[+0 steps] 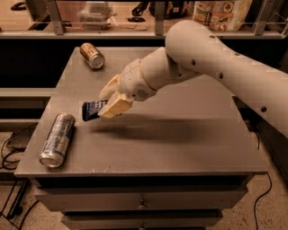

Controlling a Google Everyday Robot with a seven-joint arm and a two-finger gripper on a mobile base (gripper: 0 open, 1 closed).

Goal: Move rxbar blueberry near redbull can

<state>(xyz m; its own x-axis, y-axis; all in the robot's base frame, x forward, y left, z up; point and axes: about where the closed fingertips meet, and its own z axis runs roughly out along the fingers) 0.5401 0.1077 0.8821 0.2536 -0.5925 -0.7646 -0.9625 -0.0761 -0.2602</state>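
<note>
Two cans lie on their sides on the grey table [180,148]. At the near left is a slim silver can [56,140] with blue panels, its silver end facing the front edge. The print on its side is too faint to read. Left of the table, dark cables [8,148] trail on the floor, partly cut off by the edge of the view. At the far left corner lies a shorter brown can [92,55], its end turned this way and its label unreadable.

Just right of the silver can's far end, and not touching it, is the dark blue snack bar [91,110]. It is held a little above the table top, with a shadow under it and to its right. Light print shows on the wrapper, but no word can be made out. The right part of the bar is hidden inside the gripper [104,104], whose tan fingers [113,107] are just starting to open around it.

The pale arm [216,67] runs off to the right and is cut off at the edge. Behind it on the far shelf stands a printed bag [222,11], its top cropped and its lettering illegible. Below the table top, a drawer front [139,197] shows only in part.
</note>
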